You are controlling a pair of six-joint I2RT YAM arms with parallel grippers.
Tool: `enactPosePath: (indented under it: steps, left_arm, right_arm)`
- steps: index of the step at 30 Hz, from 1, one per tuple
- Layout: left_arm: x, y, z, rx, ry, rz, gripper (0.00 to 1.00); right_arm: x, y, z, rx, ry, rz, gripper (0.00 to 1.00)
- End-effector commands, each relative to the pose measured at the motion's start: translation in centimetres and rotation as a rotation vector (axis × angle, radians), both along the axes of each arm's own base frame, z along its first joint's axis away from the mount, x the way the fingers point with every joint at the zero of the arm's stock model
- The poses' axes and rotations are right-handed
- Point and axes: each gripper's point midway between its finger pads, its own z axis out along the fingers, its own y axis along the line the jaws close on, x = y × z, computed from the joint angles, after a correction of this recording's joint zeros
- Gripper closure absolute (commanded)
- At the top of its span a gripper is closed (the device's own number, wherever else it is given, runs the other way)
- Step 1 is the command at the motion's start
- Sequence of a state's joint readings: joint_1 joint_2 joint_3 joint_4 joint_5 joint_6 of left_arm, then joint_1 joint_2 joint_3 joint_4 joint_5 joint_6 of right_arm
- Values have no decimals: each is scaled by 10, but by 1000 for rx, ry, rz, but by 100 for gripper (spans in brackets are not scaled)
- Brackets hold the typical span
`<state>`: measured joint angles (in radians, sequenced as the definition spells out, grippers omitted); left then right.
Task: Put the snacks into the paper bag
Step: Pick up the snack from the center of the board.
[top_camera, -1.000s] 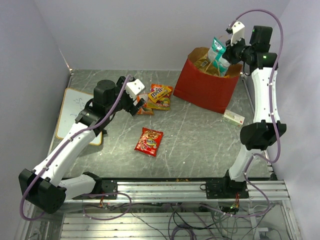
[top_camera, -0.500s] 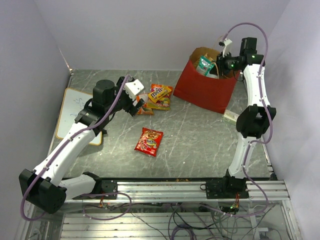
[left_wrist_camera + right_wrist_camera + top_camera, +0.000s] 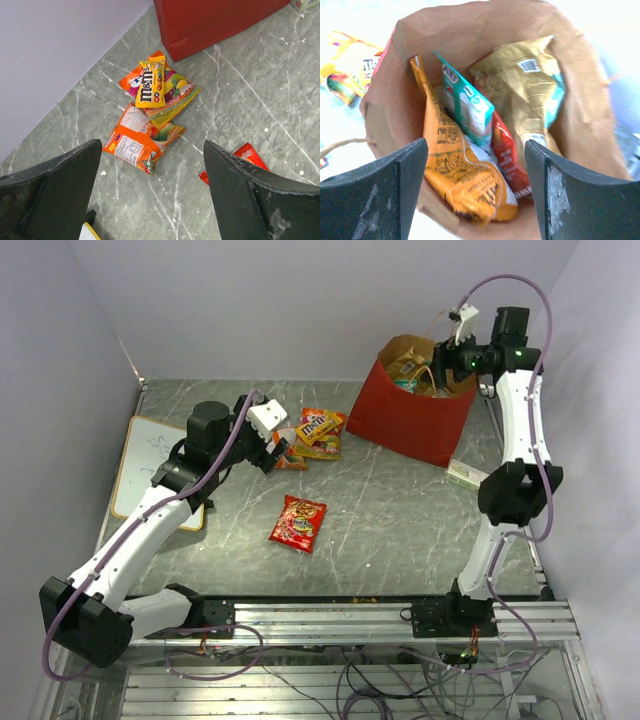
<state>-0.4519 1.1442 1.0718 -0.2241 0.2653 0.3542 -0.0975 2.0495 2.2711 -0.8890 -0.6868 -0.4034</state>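
Since the teal pack (image 3: 467, 107) lies inside the bag (image 3: 470, 25), my right gripper (image 3: 475, 150) hangs wide open and empty above it, my left gripper (image 3: 152, 145) likewise over the candy packs (image 3: 150, 90).

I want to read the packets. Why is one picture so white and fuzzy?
Right wrist view: the table beside the bag is washed out white by glare, and the packets inside are slightly blurred. Left wrist view: sharp and evenly lit, so the M&M's pack is readable. Top view: clear, with only soft shadows.
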Motion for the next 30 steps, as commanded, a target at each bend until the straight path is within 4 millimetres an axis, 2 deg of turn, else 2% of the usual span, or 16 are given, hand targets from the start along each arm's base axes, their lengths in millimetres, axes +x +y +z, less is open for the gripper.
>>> enactPosePath:
  steps: [1, 6, 9, 11, 15, 20, 23, 26, 30]
  left_arm:
    - [18, 5, 0, -64, 12, 94, 6]
    - [45, 19, -25, -35, 115, 205, 6]
    - [60, 26, -41, -50, 242, 251, 8]
    - [71, 29, -48, -72, 280, 279, 9]
    - [89, 40, -78, -76, 378, 359, 10]
    - [105, 52, -121, -112, 527, 410, 10]
    - [111, 56, -144, -151, 614, 425, 10]
    - [116, 62, -166, -170, 685, 440, 10]
    - [114, 57, -191, -178, 786, 403, 8]
  right_arm:
    - [-12, -33, 77, -77, -220, -196, 20]
    - [-51, -47, 113, -117, -354, -312, 19]
    - [-82, -42, 119, -101, -384, -310, 19]
    - [-103, -32, 112, -76, -367, -275, 19]
    - [-146, -5, 85, 4, -305, -165, 19]
    - [-186, 26, 32, 93, -204, -17, 20]
    - [-205, 38, 12, 117, -204, 63, 21]
    - [-218, 47, 1, 145, -221, 118, 21]
    - [-228, 56, -20, 175, -204, 178, 22]
